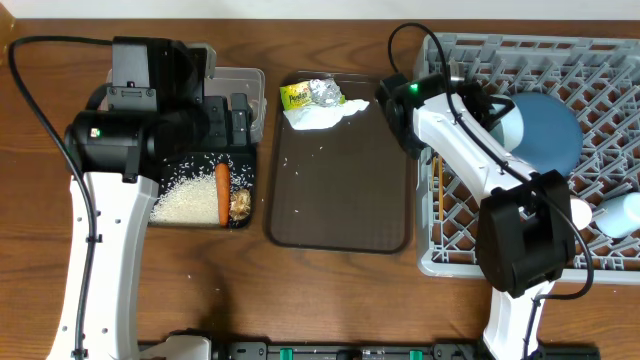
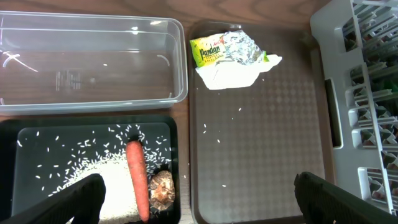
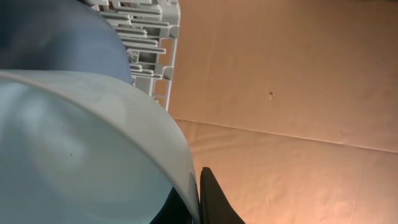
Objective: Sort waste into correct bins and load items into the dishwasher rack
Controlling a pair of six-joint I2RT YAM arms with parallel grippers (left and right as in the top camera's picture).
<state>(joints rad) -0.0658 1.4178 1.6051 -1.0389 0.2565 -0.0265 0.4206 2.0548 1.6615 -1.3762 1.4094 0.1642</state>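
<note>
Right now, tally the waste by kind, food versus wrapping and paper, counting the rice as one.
Food: 3 (carrot, lump, rice)
Wrapping and paper: 3 (wrapper, foil, napkin)
Total: 6

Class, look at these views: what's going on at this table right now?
The right gripper is shut on the rim of the white bowl at the grey rack, beside the blue plate standing in it. The left gripper hangs open above the bins: carrot, rice and brown lump lie in the black tray; the clear tub looks empty. The wrapper, foil and napkin lie on the brown tray.
</note>
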